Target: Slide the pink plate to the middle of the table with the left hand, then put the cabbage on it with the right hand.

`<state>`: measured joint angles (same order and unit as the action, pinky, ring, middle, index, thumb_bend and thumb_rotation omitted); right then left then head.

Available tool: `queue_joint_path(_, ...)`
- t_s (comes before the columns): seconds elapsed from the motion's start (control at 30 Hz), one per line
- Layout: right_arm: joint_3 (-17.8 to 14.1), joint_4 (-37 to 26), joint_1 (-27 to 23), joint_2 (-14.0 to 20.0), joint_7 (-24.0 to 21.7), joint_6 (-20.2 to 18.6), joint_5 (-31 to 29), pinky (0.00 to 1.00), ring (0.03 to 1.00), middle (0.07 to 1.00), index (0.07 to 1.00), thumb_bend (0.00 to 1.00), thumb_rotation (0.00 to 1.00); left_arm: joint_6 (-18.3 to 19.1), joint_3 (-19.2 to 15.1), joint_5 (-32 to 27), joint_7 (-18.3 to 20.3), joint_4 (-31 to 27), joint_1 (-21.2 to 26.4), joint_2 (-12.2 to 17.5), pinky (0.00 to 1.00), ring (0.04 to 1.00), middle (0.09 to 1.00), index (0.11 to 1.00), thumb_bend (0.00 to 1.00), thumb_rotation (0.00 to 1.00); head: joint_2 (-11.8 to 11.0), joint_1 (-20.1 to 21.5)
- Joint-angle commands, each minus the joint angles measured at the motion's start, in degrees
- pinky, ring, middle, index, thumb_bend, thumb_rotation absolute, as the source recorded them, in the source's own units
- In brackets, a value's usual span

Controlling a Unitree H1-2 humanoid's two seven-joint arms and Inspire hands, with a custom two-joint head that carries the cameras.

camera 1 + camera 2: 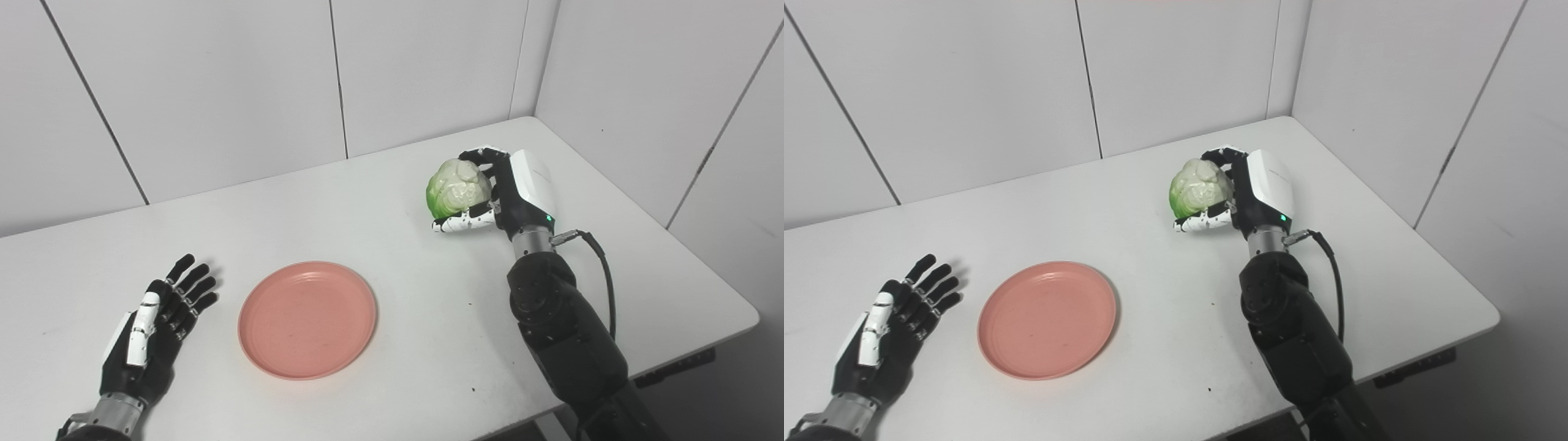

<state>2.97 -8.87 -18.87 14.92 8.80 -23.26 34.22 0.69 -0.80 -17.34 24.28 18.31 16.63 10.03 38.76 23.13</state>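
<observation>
The white table (380,202) fills most of both views, running back to a corner of pale wall panels (202,92) on the far and right sides.

The right arm (563,331), black and bulky, comes up from the lower right, with a dark cable (603,269) looping off near its wrist.

The pink plate (307,318) lies flat, right way up, on the near half of the table, a little left of the middle. It is round, so it has no long axis to speak of. Nothing lies on it. It sits apart from both hands, with bare table between its left rim and the left hand.

The left hand (156,324) rests near the front left of the table, released, holding nothing, its fingers (193,278) spread and pointing away toward the far right.

The right hand (511,190) is on the far right part of the table, grasping the cabbage (458,187): dark fingers curl over the top and the white thumb (462,223) hooks under the near side.

The cabbage is roughly ball-shaped, only slightly taller than wide, pale on top and greener down its left and lower side. It is well apart from the plate, farther back and to the right. Whether it touches the table or is lifted just off it cannot be told.
</observation>
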Motion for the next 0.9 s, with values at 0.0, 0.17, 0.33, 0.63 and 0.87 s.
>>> queue_joint_path(0.0,0.6,-2.4,-3.0,0.0,-0.9,0.8,0.9,0.37,0.428,0.458,0.516,0.53,0.0,4.0,1.1,1.4,-1.9,-0.3,-2.5,-1.3,0.89,0.899,0.909,0.896,0.47,0.97,0.0,-0.8)
queue_joint_path(0.17,3.3,-2.6,-3.3,-1.0,-2.5,2.2,1.5,0.32,0.39,0.444,0.526,0.52,0.0,5.3,2.0,3.5,-5.4,-3.3,-3.5,-3.2,0.89,0.9,0.91,0.898,0.46,0.97,0.0,-4.7)
queue_joint_path(0.33,5.9,-3.2,-3.5,-2.0,-3.6,3.5,1.9,0.35,0.401,0.447,0.521,0.53,0.0,4.7,2.9,5.4,-7.8,-4.3,-4.0,-4.8,0.89,0.894,0.904,0.895,0.46,0.98,0.2,-7.5)
queue_joint_path(0.63,9.4,-2.3,-5.1,-4.0,-5.9,5.9,1.2,0.32,0.383,0.438,0.526,0.52,0.0,4.3,4.5,9.8,-12.6,-6.6,-4.4,-8.3,0.89,0.898,0.911,0.904,0.43,1.0,1.0,-14.8)
queue_joint_path(0.87,12.2,-1.1,-5.7,-5.8,-6.8,6.6,2.4,0.34,0.395,0.452,0.514,0.53,0.0,3.8,5.4,12.2,-15.3,-7.8,-5.2,-10.0,0.92,0.918,0.93,0.926,0.41,1.0,1.5,-19.2)
